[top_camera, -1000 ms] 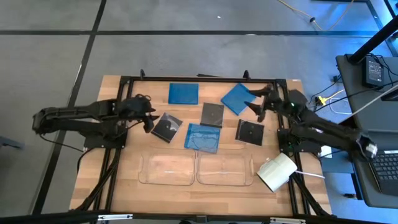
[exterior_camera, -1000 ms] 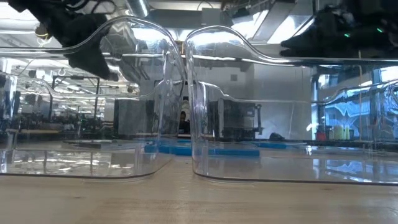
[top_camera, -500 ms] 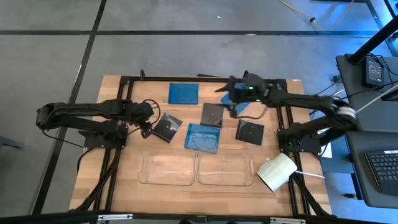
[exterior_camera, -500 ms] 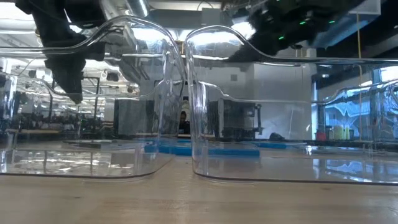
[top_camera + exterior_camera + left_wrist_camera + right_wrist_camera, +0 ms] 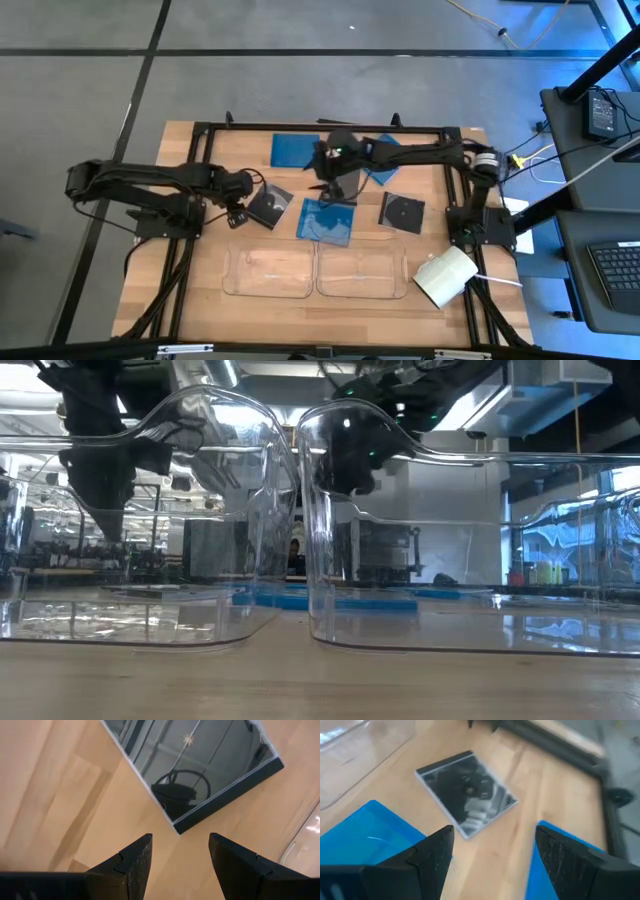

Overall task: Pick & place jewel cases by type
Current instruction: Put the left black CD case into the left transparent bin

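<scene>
Swung leftward across counter (image 5: 180, 290), right claw (image 5: 335, 185) now above middle black jewel case, wide open, empty; left claw (image 5: 179, 851) part-open, empty, poised at corner of left black jewel case (image 5: 195, 767), likely lining up pick

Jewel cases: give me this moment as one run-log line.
left hand open, over dark case corner | right hand open, above table centre, holds nothing | six jewel cases on table | clear trays hold none
</scene>
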Controlling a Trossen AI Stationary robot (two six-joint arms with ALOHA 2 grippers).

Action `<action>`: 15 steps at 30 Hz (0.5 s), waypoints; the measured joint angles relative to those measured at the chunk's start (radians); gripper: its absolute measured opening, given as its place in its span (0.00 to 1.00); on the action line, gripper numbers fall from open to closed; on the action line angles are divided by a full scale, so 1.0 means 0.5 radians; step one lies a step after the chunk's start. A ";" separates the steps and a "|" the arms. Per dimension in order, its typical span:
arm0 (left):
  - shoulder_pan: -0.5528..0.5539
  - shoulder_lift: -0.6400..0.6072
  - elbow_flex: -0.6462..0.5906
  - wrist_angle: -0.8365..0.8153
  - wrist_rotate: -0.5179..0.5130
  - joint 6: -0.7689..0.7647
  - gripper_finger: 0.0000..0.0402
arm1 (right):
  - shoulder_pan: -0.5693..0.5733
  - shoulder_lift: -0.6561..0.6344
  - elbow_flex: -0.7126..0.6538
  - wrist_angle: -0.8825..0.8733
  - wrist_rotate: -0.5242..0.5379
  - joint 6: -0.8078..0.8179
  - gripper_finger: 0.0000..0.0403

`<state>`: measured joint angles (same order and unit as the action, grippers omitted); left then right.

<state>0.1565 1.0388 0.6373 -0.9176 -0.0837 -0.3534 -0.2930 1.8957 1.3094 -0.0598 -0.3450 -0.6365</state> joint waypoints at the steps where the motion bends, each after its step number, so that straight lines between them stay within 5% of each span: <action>1: -0.008 0.012 0.000 0.000 0.000 0.000 0.48 | 0.013 0.045 0.043 -0.025 0.000 0.006 0.70; 15: -0.039 0.273 -0.071 0.017 -0.002 -0.004 0.48 | 0.184 0.418 0.317 -0.063 0.002 0.020 0.70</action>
<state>0.1368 1.1751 0.6016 -0.9093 -0.0847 -0.3554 -0.2010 2.1049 1.4678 -0.0912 -0.3443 -0.6264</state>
